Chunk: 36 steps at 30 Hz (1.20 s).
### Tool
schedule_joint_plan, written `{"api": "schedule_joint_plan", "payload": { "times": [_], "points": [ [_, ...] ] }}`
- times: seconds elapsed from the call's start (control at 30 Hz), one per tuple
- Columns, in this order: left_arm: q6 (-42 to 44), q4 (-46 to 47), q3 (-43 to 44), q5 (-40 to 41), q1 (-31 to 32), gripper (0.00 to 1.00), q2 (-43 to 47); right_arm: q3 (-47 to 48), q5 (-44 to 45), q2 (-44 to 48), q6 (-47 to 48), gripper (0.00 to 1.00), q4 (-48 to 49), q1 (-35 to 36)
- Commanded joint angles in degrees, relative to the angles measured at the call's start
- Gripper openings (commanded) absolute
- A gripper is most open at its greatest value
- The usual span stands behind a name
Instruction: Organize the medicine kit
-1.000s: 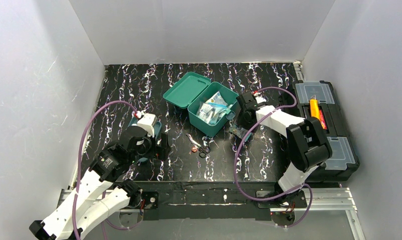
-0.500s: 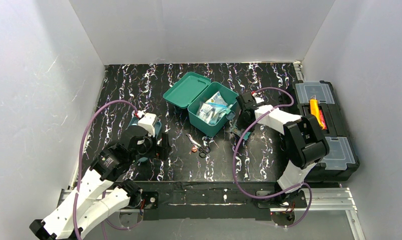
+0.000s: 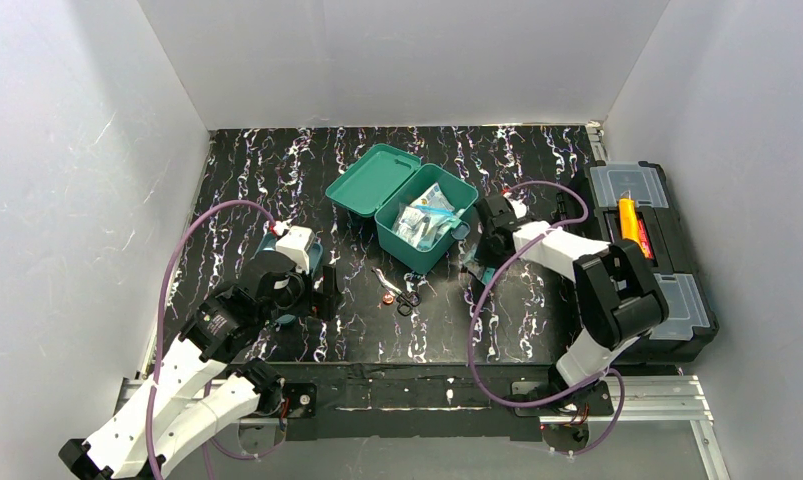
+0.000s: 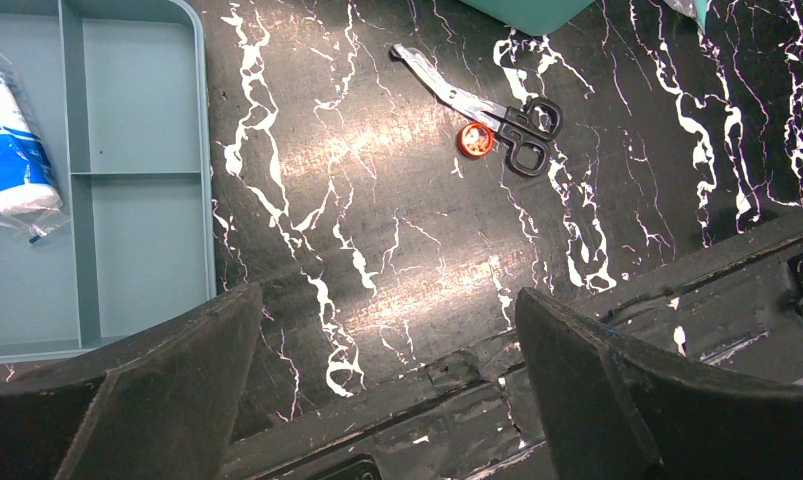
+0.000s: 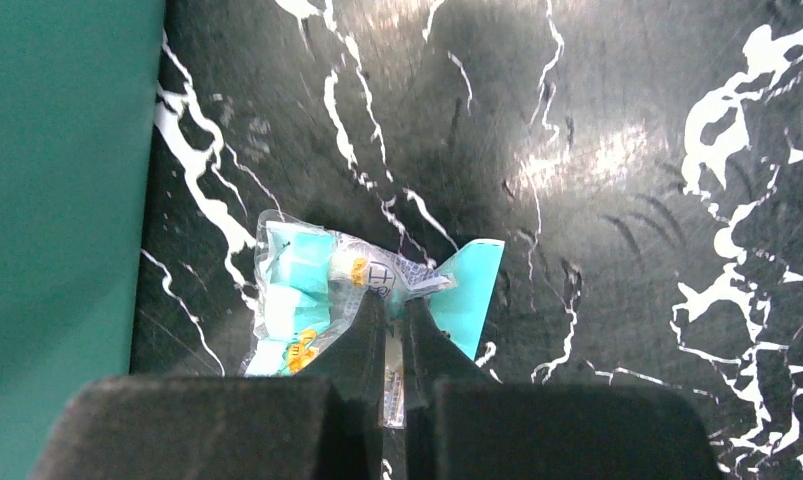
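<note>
The left claw (image 4: 385,300) hangs with its jaws spread wide and nothing between them, well above the black marbled table (image 4: 377,250) close to the near edge. Just to its left lies a pale blue-grey divided tray (image 4: 137,110). The frame cuts the tray off at the top and left, and in the top view the left arm covers most of it. In one compartment sits a white-and-blue roll in a clear bag (image 4: 7,150), itself cut off by the frame edge.

Farther out, black-handled scissors (image 4: 487,105) lie flat on the table, with a small orange-red disc (image 4: 475,140) touching the handles; what the disc is cannot be made out.

Beyond them, the right claw (image 5: 387,310) is pinched shut on a clear plastic packet (image 5: 307,290) with teal and white contents. The print on the packet is too blurred to read, and the fingers hide its near end. The packet lies on the table just beside the teal wall of the medicine kit (image 3: 397,245).

The kit stands mid-table with its lid (image 3: 370,182) thrown back, and crumpled clear packets fill the inside. At the far right a black toolbox (image 3: 667,300) lies flat, with something yellow and orange in its middle well.
</note>
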<state>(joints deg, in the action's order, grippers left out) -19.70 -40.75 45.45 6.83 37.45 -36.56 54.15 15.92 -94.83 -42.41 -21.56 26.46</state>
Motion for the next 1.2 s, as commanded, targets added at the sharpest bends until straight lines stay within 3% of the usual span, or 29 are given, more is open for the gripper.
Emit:
{"api": "schedule_joint_plan", "payload": {
  "times": [0.0, 0.3, 0.63, 0.93, 1.17],
  "points": [
    [0.37, 0.06, -0.11, -0.30, -0.22, 0.98, 0.15, -4.54, -2.95, 1.34, 1.86, 0.01, -7.99, 0.88],
    [0.37, 0.15, -0.10, -0.76, -0.29, 0.98, 0.17, 0.24, -0.64, 15.23, 7.24, 0.01, -16.88, 0.96],
    [0.41, 0.15, -0.10, -0.58, -0.25, 0.98, 0.18, 14.29, -1.45, 20.45, 11.75, 0.01, -23.40, 0.96],
    [0.54, 0.15, -0.10, -0.47, -0.22, 0.98, 0.46, 29.23, -5.98, 12.80, 11.26, 0.01, -23.10, 0.96],
    [0.58, 0.23, -0.10, -0.79, -0.23, 0.98, 0.52, 44.19, -14.56, -3.92, 4.42, 0.01, -17.75, 0.96]
  ]
}}
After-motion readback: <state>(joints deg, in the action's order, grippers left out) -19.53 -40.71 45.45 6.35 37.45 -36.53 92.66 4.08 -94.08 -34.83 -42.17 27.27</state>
